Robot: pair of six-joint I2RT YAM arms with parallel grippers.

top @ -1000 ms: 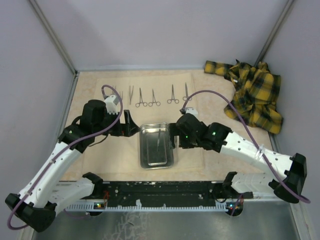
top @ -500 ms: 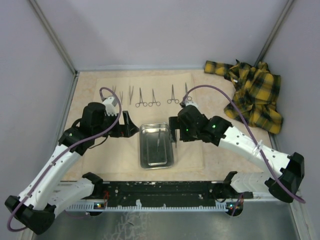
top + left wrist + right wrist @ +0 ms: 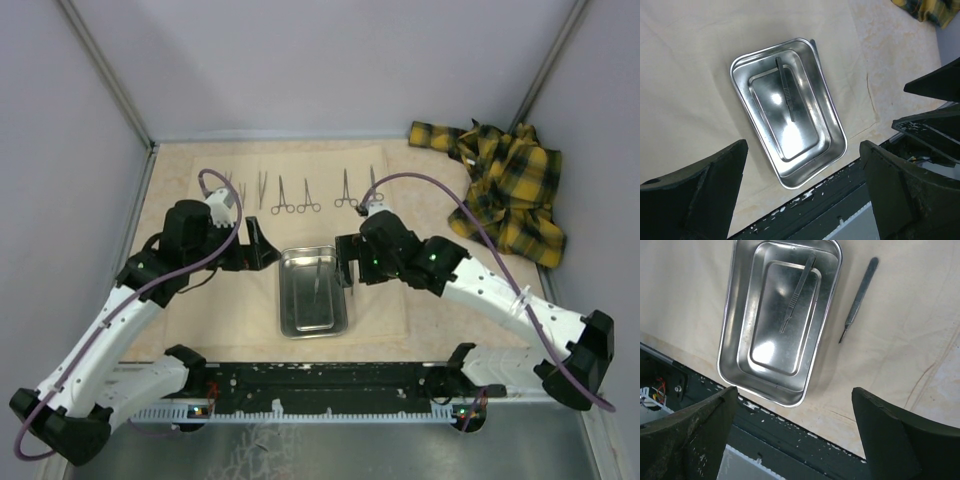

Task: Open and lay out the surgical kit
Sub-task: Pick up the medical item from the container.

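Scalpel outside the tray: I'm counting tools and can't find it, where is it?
In the right wrist view, the scalpel lies on the beige cloth just right of the steel tray, not touching it.

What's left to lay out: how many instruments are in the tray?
1: a thin instrument lying in the tray. A second instrument lies on the cloth just outside it.

Reaching in from both sides, jaws wide and empty.
My left arm (image 3: 110, 330) rises from its base and bends inward, my left gripper (image 3: 262, 246) pointing right. My right arm (image 3: 495, 297) mirrors it, my right gripper (image 3: 347, 262) pointing left. On each, my fingers (image 3: 705, 195) stand spread far apart, holding nothing. Both wrists seem to hover, though height is hard to judge from above.
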